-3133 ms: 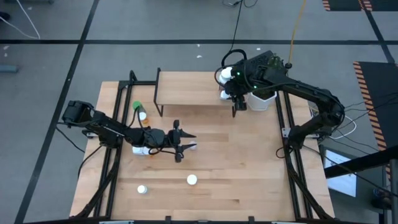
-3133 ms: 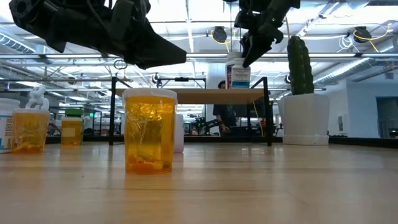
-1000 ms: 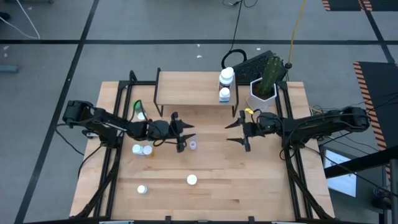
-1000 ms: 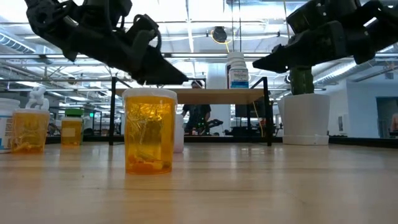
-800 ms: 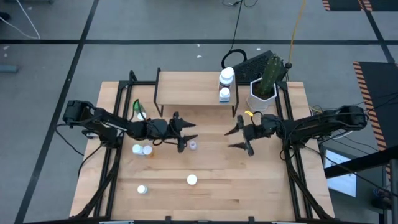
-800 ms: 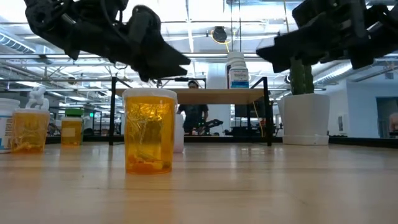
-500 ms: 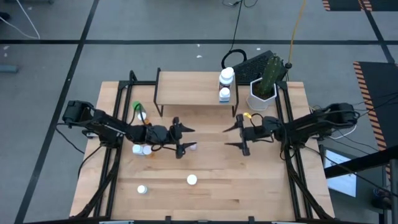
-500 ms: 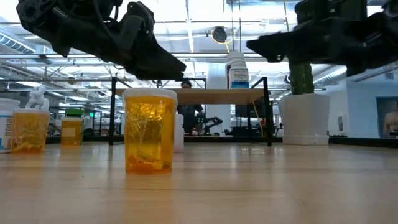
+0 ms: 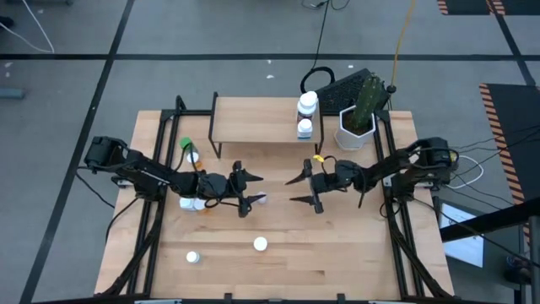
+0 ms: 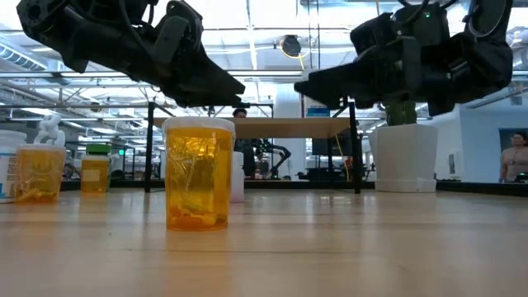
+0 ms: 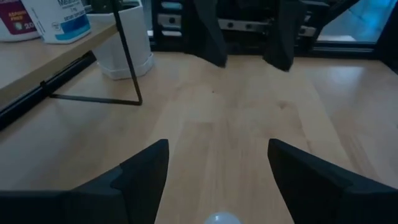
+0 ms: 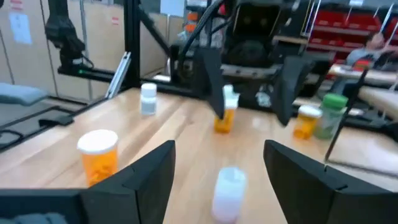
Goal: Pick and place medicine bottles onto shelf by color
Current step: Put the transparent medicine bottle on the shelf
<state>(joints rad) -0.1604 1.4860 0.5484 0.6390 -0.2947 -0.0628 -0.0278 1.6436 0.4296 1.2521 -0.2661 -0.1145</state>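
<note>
2 white bottles (image 9: 306, 114) sit on the shelf (image 9: 253, 118) at 12 o'clock; roughly 6 remain on the counter (image 9: 354, 253). Left claw (image 9: 249, 192) and right claw (image 9: 300, 189), both spread and empty, flank a clear bottle (image 12: 229, 193).

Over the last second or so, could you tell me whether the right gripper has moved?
Yes. In the high view the right gripper has slid toward the table's middle, away from the cactus pot and closer to the left gripper.

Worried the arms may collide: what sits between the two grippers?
One small white bottle, just off the left gripper; the right gripper faces it. The right wrist view shows it best.
</note>
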